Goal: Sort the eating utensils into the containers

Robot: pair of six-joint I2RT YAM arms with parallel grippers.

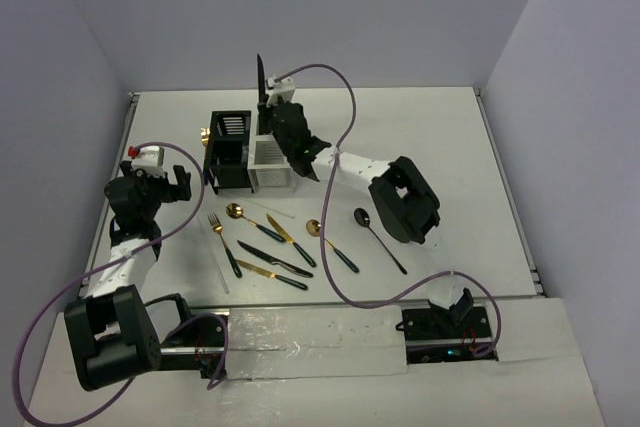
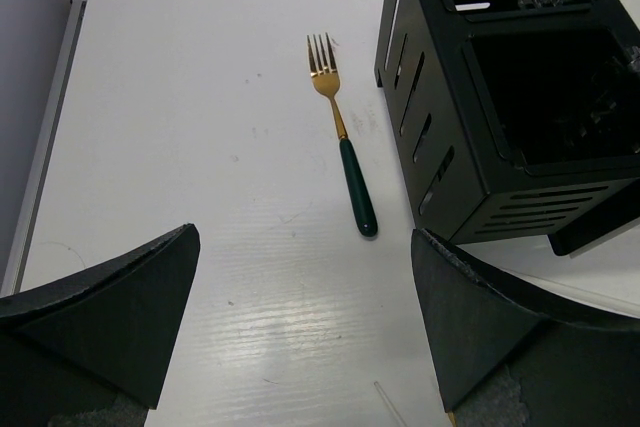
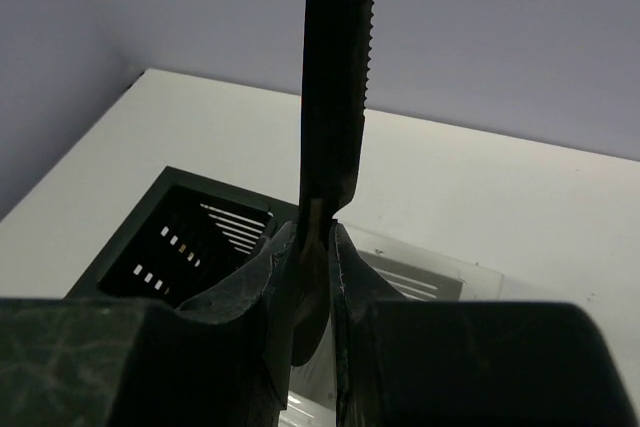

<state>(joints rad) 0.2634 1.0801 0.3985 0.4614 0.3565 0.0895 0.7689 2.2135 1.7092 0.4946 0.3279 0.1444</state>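
Observation:
My right gripper (image 1: 268, 112) is shut on a black serrated knife (image 1: 260, 75) and holds it upright, blade up, over the black caddy (image 1: 228, 152) and the white caddy (image 1: 272, 165). In the right wrist view the knife (image 3: 335, 77) rises from between my fingers (image 3: 270, 282), above the seam of the black caddy (image 3: 170, 237) and the white caddy (image 3: 425, 272). My left gripper (image 1: 182, 185) is open and empty to the left of the black caddy (image 2: 500, 97). A gold fork with a dark handle (image 2: 341, 137) lies beside that caddy. Several utensils lie in front: a fork (image 1: 224, 244), spoons (image 1: 250, 219), knives (image 1: 272, 259), and a black spoon (image 1: 380, 240).
A thin clear stick (image 1: 222, 269) lies near the fork on the table, and its tip shows in the left wrist view (image 2: 390, 402). The table is walled at the back and both sides. The right arm (image 1: 400, 197) stretches over the table's middle.

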